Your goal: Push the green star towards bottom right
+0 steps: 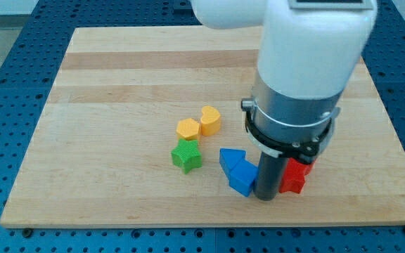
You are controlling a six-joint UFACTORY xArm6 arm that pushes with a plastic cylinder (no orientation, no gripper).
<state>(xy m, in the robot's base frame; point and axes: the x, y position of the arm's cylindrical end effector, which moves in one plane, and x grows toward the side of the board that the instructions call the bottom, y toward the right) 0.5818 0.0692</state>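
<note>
Our arm [294,77] fills the upper right of the frame, white housing over a grey collar, with the dark rod dropping down to the board. We carry no jaws, just the rod, so nothing opens, closes or clamps.

Our tip [264,197] sits on the wooden board [104,91] in the lower right part of the frame, wedged between two groups of blocks. On its left side it's touching or just beside the blue block [242,177] lowest in that pair; a second blue block, wedge-like, [230,158] sits just above-left of that one, touching it. On the tip's right side are the red blocks [295,176], partly hidden behind the rod, exact shape hard to make out.

Green star [187,155] is left of centre-bottom, well left of our tip and clear of it, with the blue pair between the two. Just above the star: orange block [188,128], and a yellow heart-like block [211,120] touching the orange one on its upper right. Star looks near the orange block, can't tell if they touch.

Blue perforated table [5,63] surrounds the board.
</note>
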